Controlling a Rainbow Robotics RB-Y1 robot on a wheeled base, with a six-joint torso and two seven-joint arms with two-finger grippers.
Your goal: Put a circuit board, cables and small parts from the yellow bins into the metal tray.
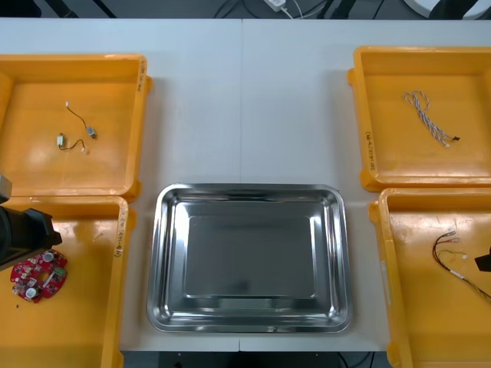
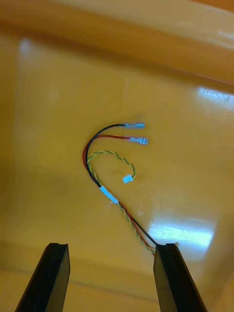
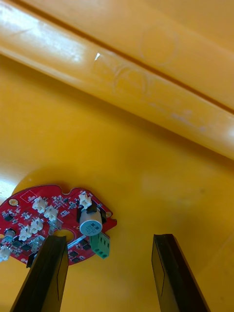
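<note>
Front view: light table (image 1: 242,115), four yellow bins on it, two stacked along each side.

- Far left bin (image 1: 115,60), near left bin (image 1: 84,322), far right bin (image 1: 399,165), near right bin (image 1: 418,307).
- Metal tray (image 1: 249,189) sits between the two near bins at the table's near edge. Its inside is bare and shiny, with nothing in it.

Left gripper (image 3: 111,275)
- Low over the near left bin, at that bin's outer side.
- Fingers stand wide apart and grip nothing.
- Round red circuit board (image 3: 48,224) lies flat on the bin floor. One finger covers the board's edge. The board's green connector sits just inside that finger. The other finger is over bare floor.
- Cannot tell whether the finger touches the board.

Right gripper (image 2: 112,280)
- Over the near right bin, toward its outer side.
- Fingers spread wide, nothing between them.
- Red and yellow cable (image 2: 105,190), with a black strand, curls on the floor beyond the fingertips. Its tail runs up to the inner edge of one finger. Contact cannot be told.

Other bins
- Twisted blue and white cable (image 1: 427,115) lies loose in the far right bin.
- Short black cable (image 1: 77,116) lies mid-floor in the far left bin.
- A second short cable lies just beside it.
</note>
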